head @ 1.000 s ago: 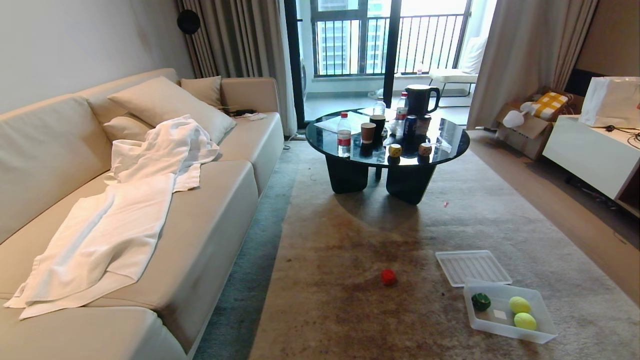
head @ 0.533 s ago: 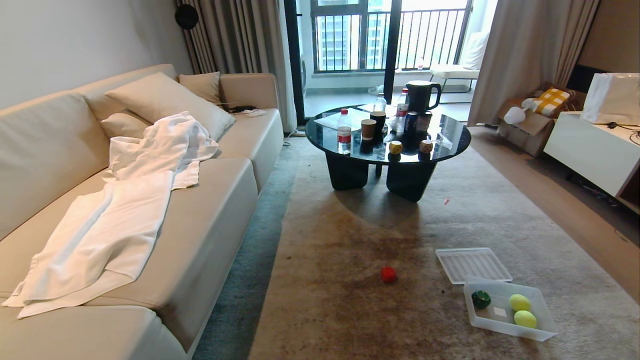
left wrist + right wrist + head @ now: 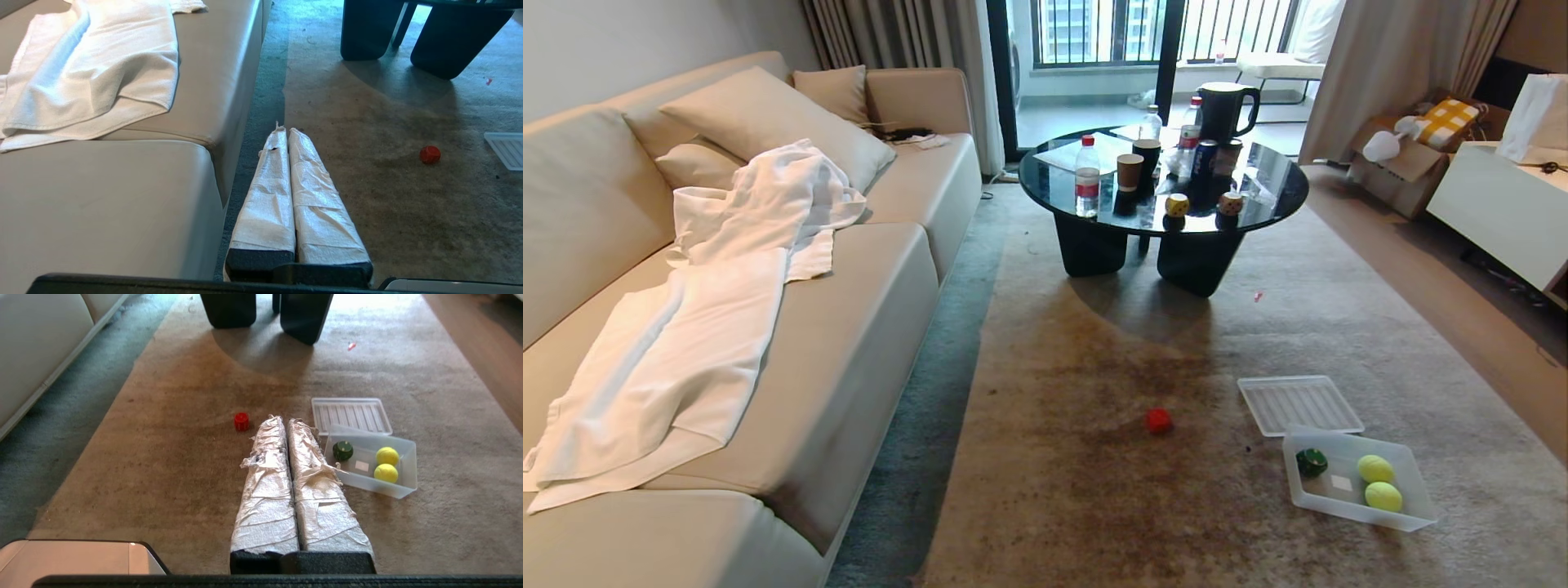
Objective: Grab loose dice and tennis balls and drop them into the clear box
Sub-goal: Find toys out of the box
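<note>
Red die [image 3: 1159, 420] loose on rug; clear box [image 3: 1413, 516] holds two tennis balls [image 3: 1375, 468]; both grippers closed, empty

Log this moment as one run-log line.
in clear box: green die, two tennis balls | loose: red die on rug, yellow die and tan die on table | both tools shut, empty

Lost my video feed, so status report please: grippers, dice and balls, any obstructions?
Left gripper and right gripper shut, empty. Green die and two tennis balls in clear plastic box. Red die loose on carpet; nothing blocking it.
</note>
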Robot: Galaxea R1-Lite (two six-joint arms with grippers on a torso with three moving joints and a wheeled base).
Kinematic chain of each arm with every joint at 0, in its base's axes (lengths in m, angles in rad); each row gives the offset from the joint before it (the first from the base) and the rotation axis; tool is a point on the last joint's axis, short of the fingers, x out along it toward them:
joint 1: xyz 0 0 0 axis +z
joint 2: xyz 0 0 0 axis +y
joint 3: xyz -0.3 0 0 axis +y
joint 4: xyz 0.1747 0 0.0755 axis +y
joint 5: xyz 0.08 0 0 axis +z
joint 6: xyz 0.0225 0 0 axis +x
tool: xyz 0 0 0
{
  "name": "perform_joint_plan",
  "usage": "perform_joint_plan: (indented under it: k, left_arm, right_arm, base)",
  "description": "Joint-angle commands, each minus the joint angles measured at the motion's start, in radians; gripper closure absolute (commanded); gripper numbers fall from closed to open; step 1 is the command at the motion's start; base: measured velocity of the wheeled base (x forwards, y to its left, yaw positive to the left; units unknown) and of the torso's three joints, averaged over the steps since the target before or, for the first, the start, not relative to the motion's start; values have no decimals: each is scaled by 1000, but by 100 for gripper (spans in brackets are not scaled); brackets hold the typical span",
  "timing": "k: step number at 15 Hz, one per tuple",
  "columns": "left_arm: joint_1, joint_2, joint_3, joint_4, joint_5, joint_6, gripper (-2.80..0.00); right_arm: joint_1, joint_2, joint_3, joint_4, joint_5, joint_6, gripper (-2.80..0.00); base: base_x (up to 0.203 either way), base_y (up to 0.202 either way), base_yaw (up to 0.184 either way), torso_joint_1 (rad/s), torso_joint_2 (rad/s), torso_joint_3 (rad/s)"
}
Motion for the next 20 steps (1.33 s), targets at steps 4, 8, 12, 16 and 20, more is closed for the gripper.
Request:
perform_joint_plan:
  k: [4,8,12,16,20]
  left_arm:
    - [0,0,2,0,0,-1,0]
    - [0,0,1,1,0,-1,0]
    - [0,0,0,1,0,-1,0]
    - [0,0,0,2,0,-1,0]
    - [0,0,2,0,0,-1,0]
  right_arm:
    - [0,-1,0,0,0,-1,0]
    - [0,-1,0,0,0,-1,0]
    - [0,-1,0,0,0,-1,0]
    - [0,-1,0,0,0,-1,0]
    - [0,-1,0,0,0,-1,0]
  base:
    - [0,0,0,3,3,-137]
    - [0,0,0,2,1,-7]
    - [0,0,0,0,0,0]
    - [20,0,-1,0,2,0]
    - [180,0,0,2,2,-1]
